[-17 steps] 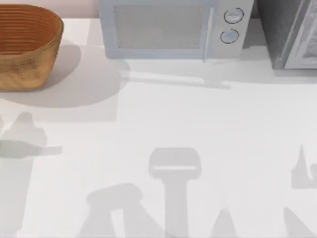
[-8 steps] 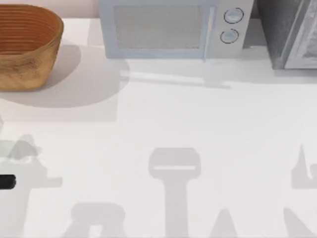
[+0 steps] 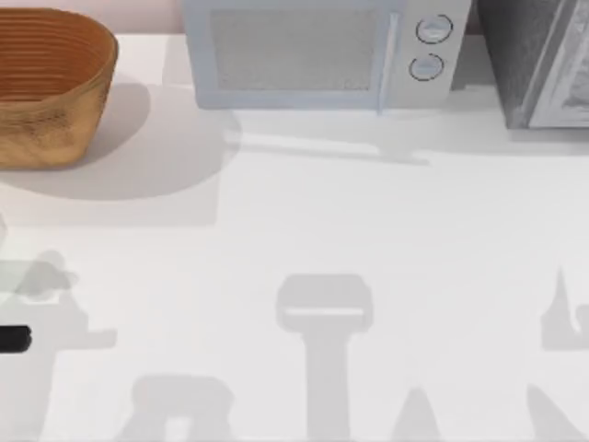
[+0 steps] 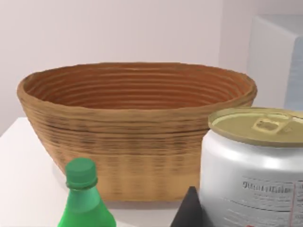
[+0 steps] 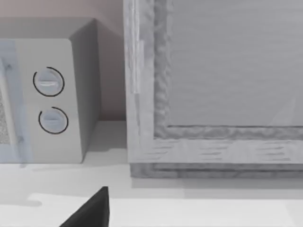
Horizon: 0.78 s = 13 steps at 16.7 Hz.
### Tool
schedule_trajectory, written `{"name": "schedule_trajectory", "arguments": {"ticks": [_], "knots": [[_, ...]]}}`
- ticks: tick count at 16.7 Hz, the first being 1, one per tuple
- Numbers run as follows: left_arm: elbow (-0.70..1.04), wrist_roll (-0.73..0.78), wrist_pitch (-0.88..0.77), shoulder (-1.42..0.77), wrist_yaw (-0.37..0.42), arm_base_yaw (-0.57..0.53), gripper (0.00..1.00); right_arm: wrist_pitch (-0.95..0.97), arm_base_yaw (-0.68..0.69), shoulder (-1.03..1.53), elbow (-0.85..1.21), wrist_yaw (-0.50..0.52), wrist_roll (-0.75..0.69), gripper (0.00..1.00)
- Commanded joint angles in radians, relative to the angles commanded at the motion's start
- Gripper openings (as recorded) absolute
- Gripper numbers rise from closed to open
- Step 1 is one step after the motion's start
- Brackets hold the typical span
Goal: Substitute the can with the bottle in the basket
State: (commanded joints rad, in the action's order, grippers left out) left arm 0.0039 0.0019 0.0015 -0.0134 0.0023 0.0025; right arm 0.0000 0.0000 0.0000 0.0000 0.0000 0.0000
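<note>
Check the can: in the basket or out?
Out. In the left wrist view the can is held upright in my left gripper in front of the basket, beside the bottle.

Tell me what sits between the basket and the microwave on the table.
Nothing: in the top view, bare table separates the basket from the microwave, apart from the basket's shadow.

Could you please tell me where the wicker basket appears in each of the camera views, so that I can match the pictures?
Top view: the basket sits at the table's far left corner, left of the microwave.
Left wrist view: the basket stands behind the can and the bottle.
Right wrist view: not in it.
Shared landmark: the microwave, with its two round dials.
</note>
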Motion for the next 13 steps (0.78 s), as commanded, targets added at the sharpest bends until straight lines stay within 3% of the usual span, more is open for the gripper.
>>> {"name": "schedule_trajectory", "arguments": {"ticks": [6,13], "knots": [[0.115,0.006,0.109,-0.242,0.102,-0.027,0.00,0.000,0.000,0.000,0.000,0.000,0.000,1.00],[0.430,0.023,0.412,-0.814,0.390,-0.125,0.00,0.000,0.000,0.000,0.000,0.000,0.000,1.00]]}}
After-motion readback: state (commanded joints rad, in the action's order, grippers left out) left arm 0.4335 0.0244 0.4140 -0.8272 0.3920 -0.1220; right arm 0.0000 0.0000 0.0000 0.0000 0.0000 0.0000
